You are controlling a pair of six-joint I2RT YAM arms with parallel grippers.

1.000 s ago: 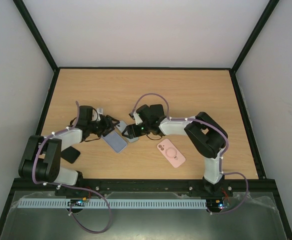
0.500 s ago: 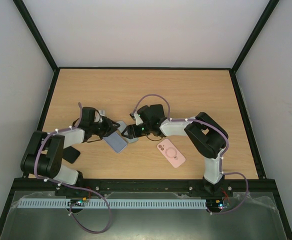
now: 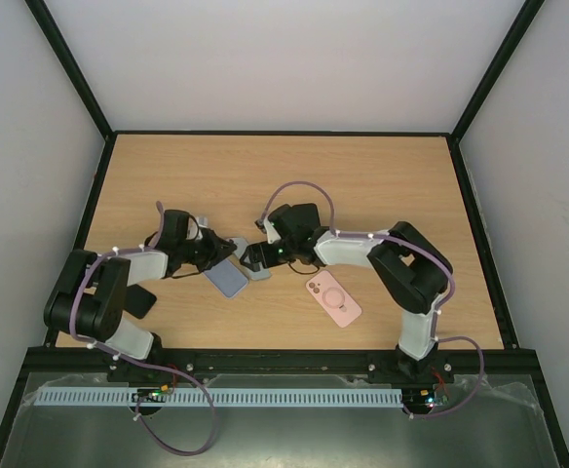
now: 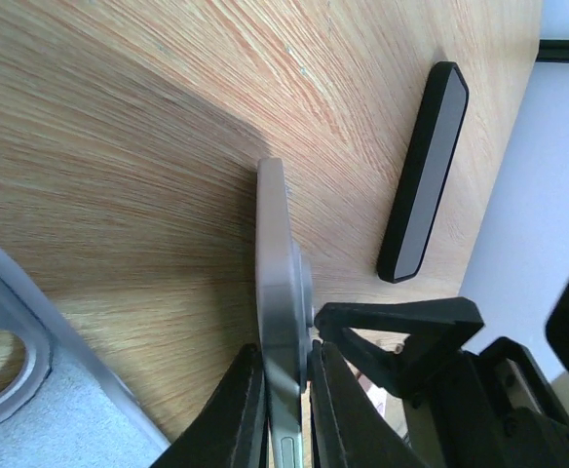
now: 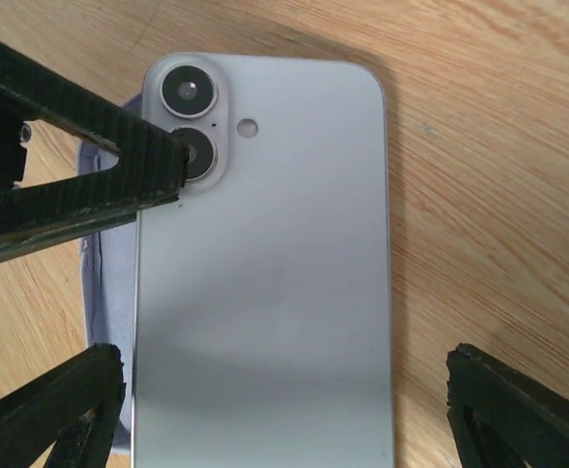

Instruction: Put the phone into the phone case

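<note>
Near the middle of the table (image 3: 382,185), between the two arms: the phone (image 5: 265,292), back side up with both camera lenses showing, held up at a tilt beside the pale blue case (image 5: 107,292) and, as it seems, not yet seated in it. Held by the left gripper (image 4: 286,419), closed on the phone across its two flat faces just beside the camera bump, with one fingertip touching the bump in the right wrist view. Right gripper (image 5: 284,380) hovering over the lower half of the phone, fingers spread wide to both sides, gripping nothing. Probably the aligning step, with the pressing-in not begun. To judge by the look, stiff, thin and rather light, but smooth on the back and so slippery under hard fingers; delicate at the lenses. Better to take hold on the long side edges or on the flat faces away from the cameras, then to press down on the back, corner after corner. Case rim likely soft and springy, so probably in need of holding down. Lying apart and not concerned: a pink cover (image 3: 333,298) and a black slab (image 4: 423,175).
</note>
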